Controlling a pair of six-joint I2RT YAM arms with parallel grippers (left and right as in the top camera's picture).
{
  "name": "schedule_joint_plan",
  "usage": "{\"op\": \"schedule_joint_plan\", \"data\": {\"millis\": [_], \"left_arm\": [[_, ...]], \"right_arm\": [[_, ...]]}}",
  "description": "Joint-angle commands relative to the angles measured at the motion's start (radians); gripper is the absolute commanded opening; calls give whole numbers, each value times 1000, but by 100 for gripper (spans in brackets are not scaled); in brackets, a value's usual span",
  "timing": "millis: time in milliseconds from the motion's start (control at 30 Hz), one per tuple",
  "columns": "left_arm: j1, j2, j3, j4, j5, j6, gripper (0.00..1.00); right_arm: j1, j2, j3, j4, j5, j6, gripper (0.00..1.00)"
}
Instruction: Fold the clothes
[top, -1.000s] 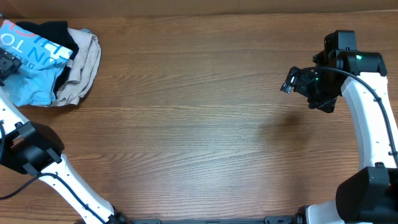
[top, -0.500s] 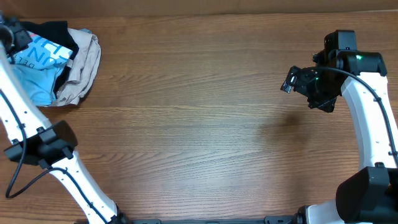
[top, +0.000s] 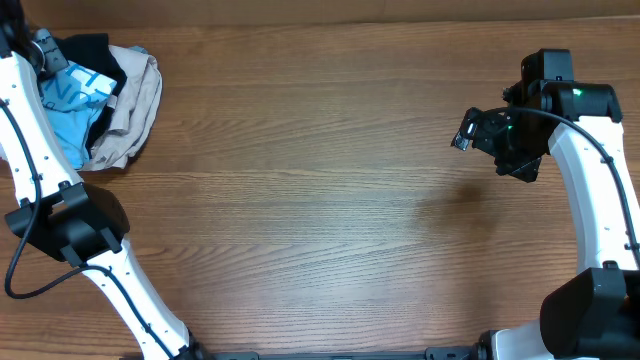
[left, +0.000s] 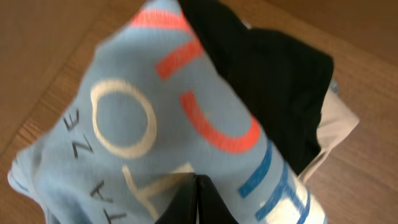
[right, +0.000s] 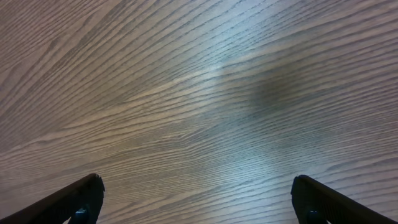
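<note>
The clothes, a sky-blue T-shirt (top: 66, 112) with white and red lettering, lie in a heap at the table's far left corner. My left gripper (top: 46, 52) is at the shirt's back edge and is shut and empty above the blue fabric. The left wrist view shows the closed gripper (left: 198, 182) above the printed T-shirt (left: 124, 124), which lies beneath it. At the far right my right gripper (top: 468, 134) hangs open above bare wood. Its fingertips (right: 84, 193) are spread wide, and the gripper (right: 199, 199) has nothing in it.
A black garment (top: 88, 48) and a beige garment (top: 135, 100) are bunched against the shirt's right side; both also show in the left wrist view, black (left: 273, 87) and beige (left: 341, 124). The wooden table (top: 320, 200) stretches between the arms.
My left gripper shut above the blue shirt and moved toward the back left corner. The right arm has not moved.
</note>
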Motion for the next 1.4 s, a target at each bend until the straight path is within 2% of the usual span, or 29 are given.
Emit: {"op": "schedule_joint_plan", "data": {"millis": [0, 200, 300, 433, 567, 800, 933, 1033, 1067, 1100, 1167, 1300, 1367], "left_arm": [[5, 27, -9, 4, -21, 7, 4], [9, 117, -50, 36, -72, 3, 4], [10, 198, -50, 100, -72, 3, 9], [10, 300, -50, 190, -69, 3, 25], [3, 362, -50, 211, -68, 3, 43], [1, 307, -11, 163, 0, 4, 46], [-5, 220, 43, 121, 42, 4, 56], [-14, 128, 66, 117, 48, 4, 70], [-17, 100, 69, 117, 48, 4, 82], [-21, 61, 71, 116, 48, 3, 89], [-31, -19, 71, 100, 52, 1, 100], [-61, -140, 71, 62, 113, -1, 100], [-97, -217, 71, 16, 149, 0, 100]], "right_arm": [[0, -21, 13, 2, -8, -2, 100], [0, -21, 13, 0, -8, -2, 100], [0, -21, 13, -2, -8, -2, 100], [0, -21, 13, -17, -8, -2, 100], [0, -21, 13, -29, -8, -2, 100], [0, -21, 15, -21, -8, -3, 100], [0, -22, 53, -22, -7, -12, 100], [0, -22, 130, -35, -7, -34, 100], [0, -22, 166, -44, -7, -34, 100], [0, -22, 209, -56, -8, -47, 100], [0, -22, 340, -107, -6, -84, 100], [0, -22, 556, -214, 42, -87, 100], [0, -23, 795, -349, 80, -87, 100]]}}
